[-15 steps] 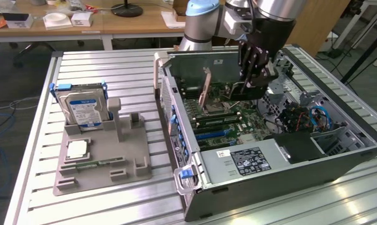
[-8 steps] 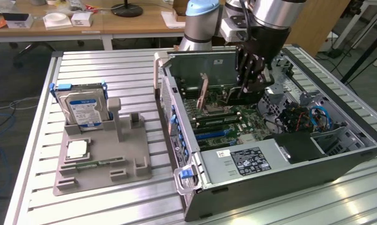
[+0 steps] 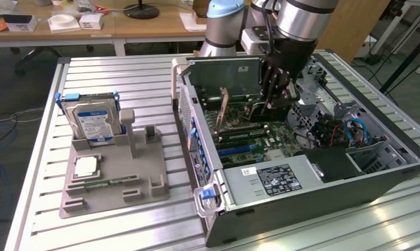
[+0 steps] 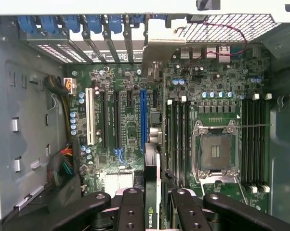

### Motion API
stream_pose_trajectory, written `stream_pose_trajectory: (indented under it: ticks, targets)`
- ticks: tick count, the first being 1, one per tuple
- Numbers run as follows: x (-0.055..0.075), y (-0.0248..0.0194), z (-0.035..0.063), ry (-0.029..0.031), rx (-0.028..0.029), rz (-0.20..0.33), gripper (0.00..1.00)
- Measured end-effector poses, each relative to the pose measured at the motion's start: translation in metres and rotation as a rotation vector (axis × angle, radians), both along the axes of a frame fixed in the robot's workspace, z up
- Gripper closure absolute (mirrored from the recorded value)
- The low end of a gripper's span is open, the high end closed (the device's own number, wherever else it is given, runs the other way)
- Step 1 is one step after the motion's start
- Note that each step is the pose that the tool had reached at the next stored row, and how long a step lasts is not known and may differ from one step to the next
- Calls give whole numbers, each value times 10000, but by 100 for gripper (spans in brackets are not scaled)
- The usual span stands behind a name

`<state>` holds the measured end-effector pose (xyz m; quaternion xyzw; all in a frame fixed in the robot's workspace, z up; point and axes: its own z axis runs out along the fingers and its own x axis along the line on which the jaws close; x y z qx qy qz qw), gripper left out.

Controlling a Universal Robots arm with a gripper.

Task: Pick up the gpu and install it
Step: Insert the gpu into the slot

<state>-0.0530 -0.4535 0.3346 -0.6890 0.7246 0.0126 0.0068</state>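
The gpu [image 4: 152, 144] stands edge-on over the motherboard [image 4: 125, 120] inside the open case [image 3: 377, 188].

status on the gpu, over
Gripper shut on gpu, held edge-on over the motherboard inside the open case. Seated or not, cannot tell. Nothing visible blocking the slots.

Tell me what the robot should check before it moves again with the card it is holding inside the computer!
1. gpu clamped in the gripper: ok.
2. gpu edge-on over the motherboard, beside the blue slot: ok.
3. Silver bracket close to the slot covers: ok.
4. gpu pushed fully into a slot: cannot tell.
5. Cable bundle apart from the gpu: ok.
6. Hard drive outside the computer case, on the grey holder: ok.
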Motion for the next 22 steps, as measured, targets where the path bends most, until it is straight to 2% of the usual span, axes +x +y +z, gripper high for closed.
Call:
stream_pose_trajectory:
  ticks: [4,13,22]
  targets:
    - [-1,0,-2,0,-1,-1,74]
    - [-8,-3,-95,0,1,-2,74]
    - [-42,-52,-208,0,0,0,74]
